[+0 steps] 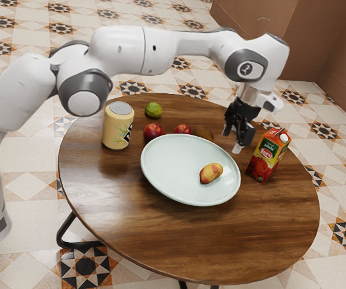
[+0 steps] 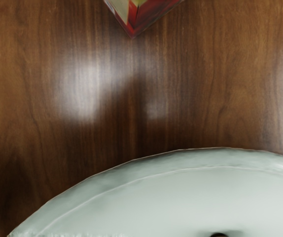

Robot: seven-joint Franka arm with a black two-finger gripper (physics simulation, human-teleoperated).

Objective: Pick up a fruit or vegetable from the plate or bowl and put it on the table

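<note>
Bare wood at the near side of the round table lies closest to the camera. The red-and-yellow fruit, taken as the item to be moved, rests inside the pale plate, toward the exterior view's right. Beyond the plate, on the table, are two red fruits, a brown item partly hidden by the rim, a green fruit and, at the exterior view's left, a yellow can. The gripper hangs between the plate's far right side and the juice carton; its jaws appear released, with nothing between them. Step in hand, as judged: approach, pick-up outstanding. The next move calls for travel nearer and leftward over the fruit, alignment across its narrow width, then descent clear of the rim.
</note>
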